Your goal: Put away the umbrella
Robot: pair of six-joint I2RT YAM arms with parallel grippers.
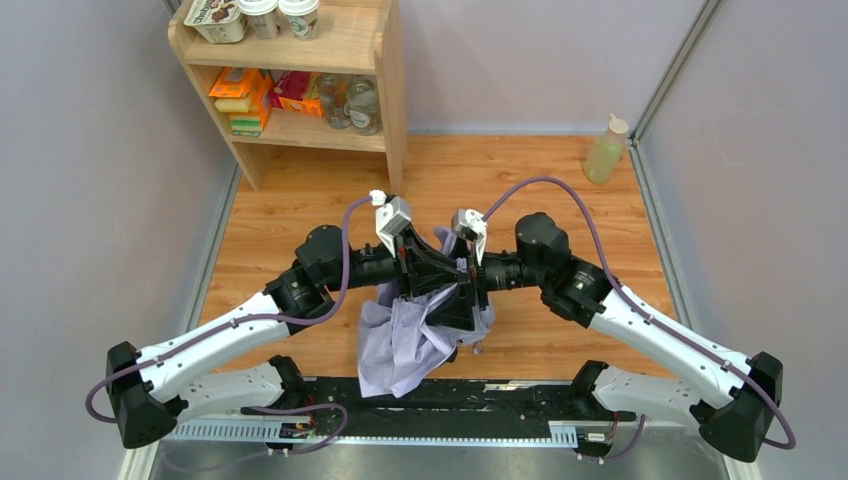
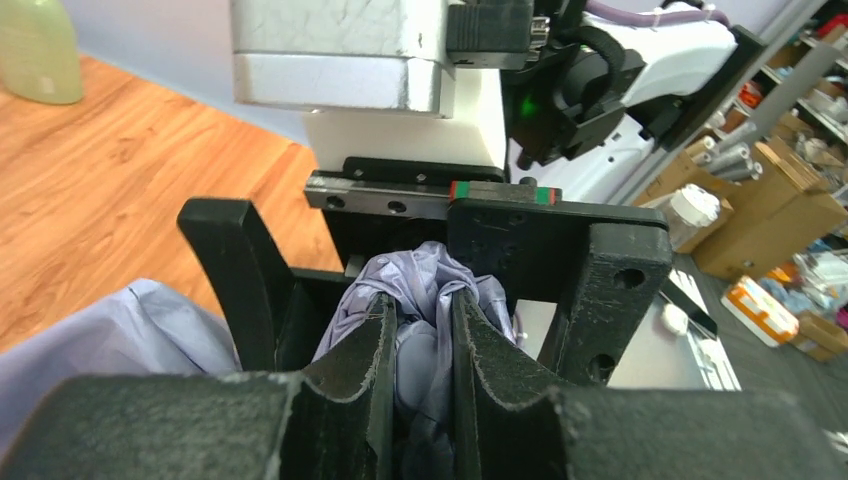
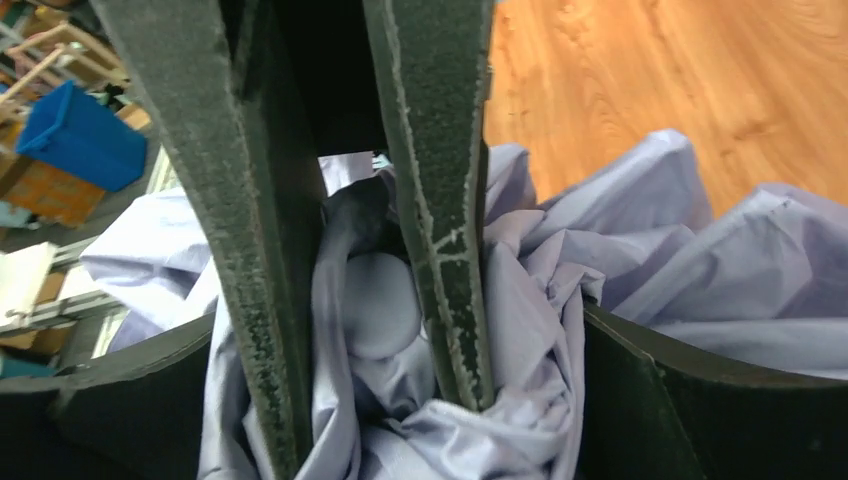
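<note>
Though limp, umbrella [image 2: 422, 290] between left jaws

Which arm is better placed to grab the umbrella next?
Probably right: the right gripper stands open astride the pale lilac fabric umbrella, while the left gripper is clamped on it.

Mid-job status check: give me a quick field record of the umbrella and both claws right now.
umbrella: lilac canopy crumpled, bunched between the two arms over the wooden table
left claw: shut on a fold of the umbrella fabric
right claw: open wide, straddling the left claw and the fabric
put away: not yet
</note>
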